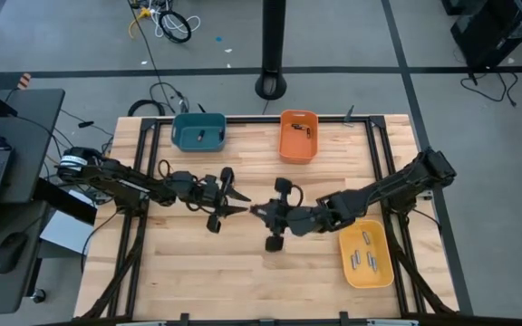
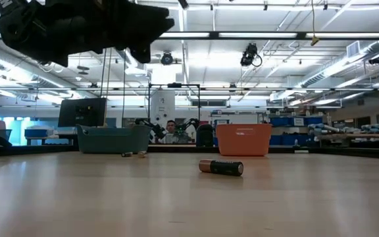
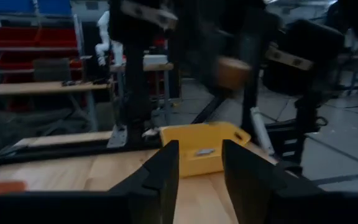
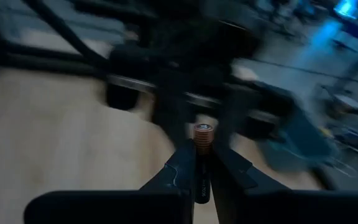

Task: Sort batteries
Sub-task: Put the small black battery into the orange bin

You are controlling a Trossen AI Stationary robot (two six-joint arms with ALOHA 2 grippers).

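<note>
Overhead, we see a wooden desk [image 1: 207,272] carrying three bins: a teal bin [image 1: 198,131] and an orange bin [image 1: 298,136] at the far edge, and a yellow bin [image 1: 367,254] near the right arm's side. Both arms reach toward the desk's middle, their tips close together. We note the left hand [image 1: 236,201] with its fingers [image 3: 164,168] parted and nothing between them. The right hand [image 1: 261,214] is clamped on a battery [image 4: 202,165] with a copper-coloured end protruding past the fingertips. In the yellow bin we count several silvery batteries [image 1: 366,251]. From desk height, we observe a loose dark battery with a copper end [image 2: 221,167] lying on its side on the desk in front of the orange bin.
</note>
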